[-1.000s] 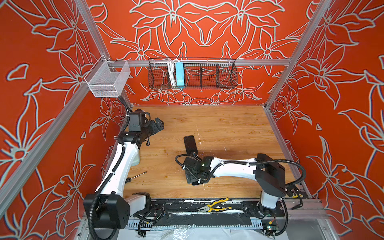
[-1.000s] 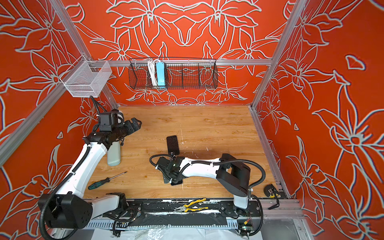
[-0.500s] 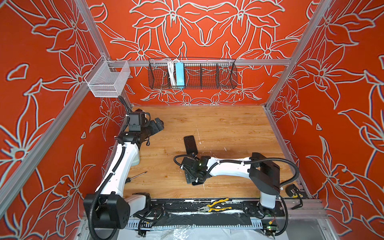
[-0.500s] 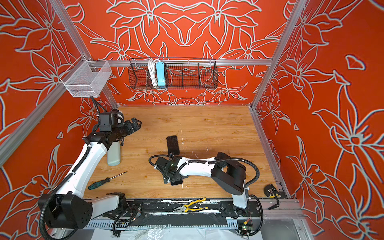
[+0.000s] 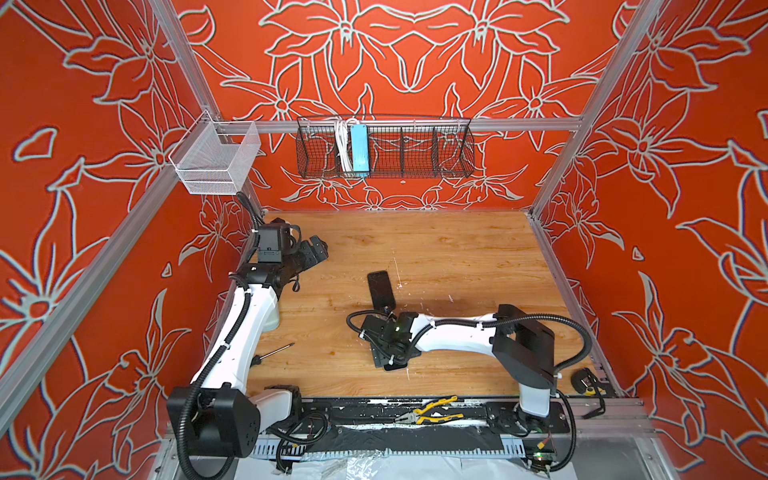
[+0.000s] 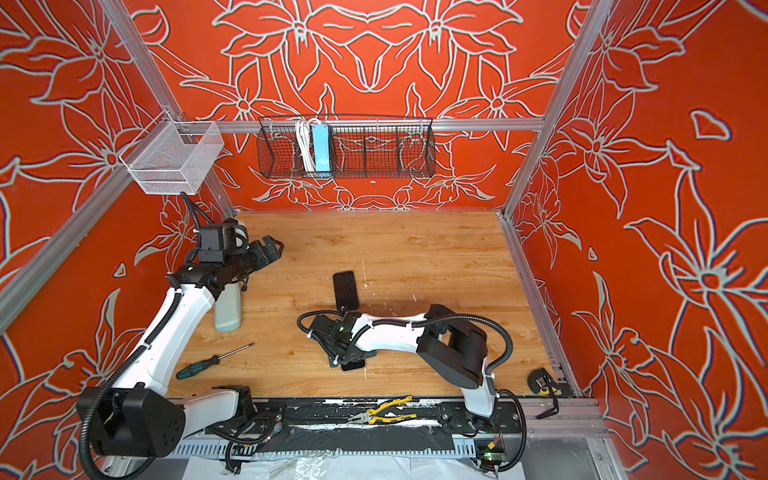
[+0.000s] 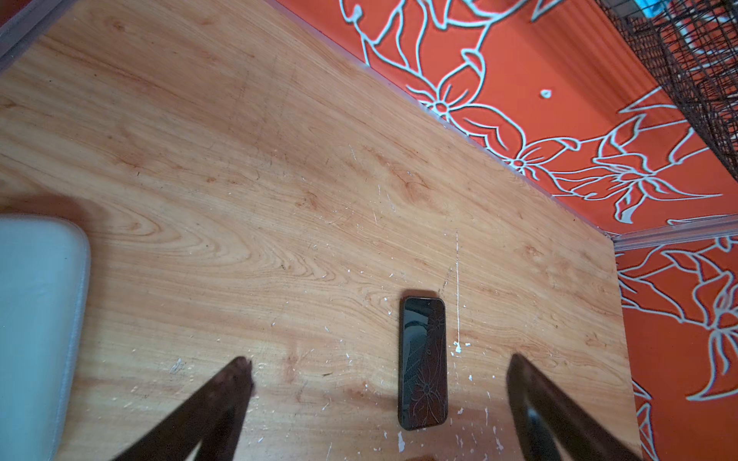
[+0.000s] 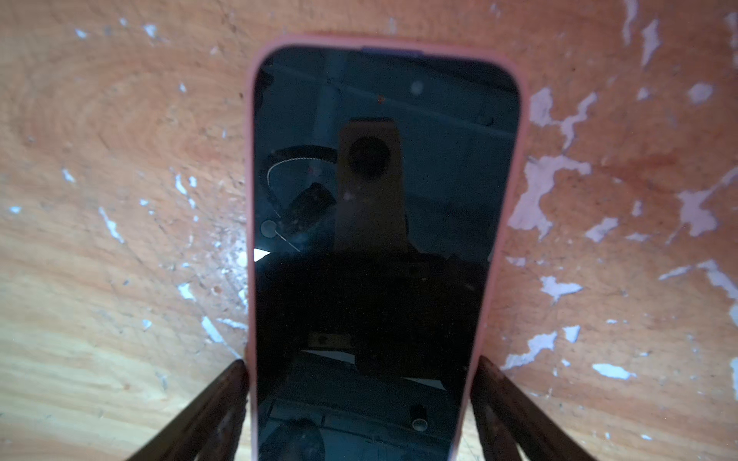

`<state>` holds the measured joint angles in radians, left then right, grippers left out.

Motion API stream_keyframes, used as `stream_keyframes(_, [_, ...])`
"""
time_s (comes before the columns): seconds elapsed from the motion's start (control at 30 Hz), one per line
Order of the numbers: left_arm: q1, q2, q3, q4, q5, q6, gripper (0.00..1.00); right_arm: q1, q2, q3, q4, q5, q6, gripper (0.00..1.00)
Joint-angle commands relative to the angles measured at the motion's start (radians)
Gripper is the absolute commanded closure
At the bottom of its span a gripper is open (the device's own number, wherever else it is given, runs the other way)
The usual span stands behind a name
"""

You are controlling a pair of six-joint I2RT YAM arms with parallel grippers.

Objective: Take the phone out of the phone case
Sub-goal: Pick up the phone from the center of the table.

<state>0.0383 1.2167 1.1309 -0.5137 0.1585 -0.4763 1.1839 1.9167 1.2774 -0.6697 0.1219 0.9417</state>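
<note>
In both top views, the phone case (image 6: 353, 366) was seen lying near the middle of the table (image 5: 457, 257), mostly covered by the right claw (image 5: 392, 359). The left claw (image 5: 313, 249) was held spread at the far left.

From the left wrist, a bare second phone (image 7: 423, 363) was shown.

From the right wrist, the phone (image 8: 379, 239) was shown seated face up in the pink rim, with fingers (image 8: 223, 391) against both long sides. A firm pinch could not be told. The shell is judged soft and the phone stiff, slick and breakable, so a corner lip is best peeled.
</note>
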Motion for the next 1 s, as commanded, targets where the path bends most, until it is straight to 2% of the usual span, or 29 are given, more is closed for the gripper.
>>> stream_keyframes(0.0, [0.004, 0.002, -0.010, 0.007, -0.001, -0.011, 0.03, -0.007, 0.025, -0.001, -0.020, -0.013, 0.038, 0.12])
stream_keyframes(0.23, [0.003, 0.000, -0.011, 0.008, -0.001, -0.012, 0.03, -0.014, 0.024, -0.033, 0.009, -0.029, 0.042, 0.12])
stream_keyframes(0.53, [0.004, -0.002, -0.011, 0.007, -0.005, -0.010, 0.03, -0.017, 0.011, -0.047, 0.024, -0.031, 0.036, 0.22])
stream_keyframes(0.97, [0.003, -0.002, -0.011, 0.009, 0.000, -0.010, 0.03, -0.018, -0.011, -0.061, 0.036, -0.013, 0.033, 0.28])
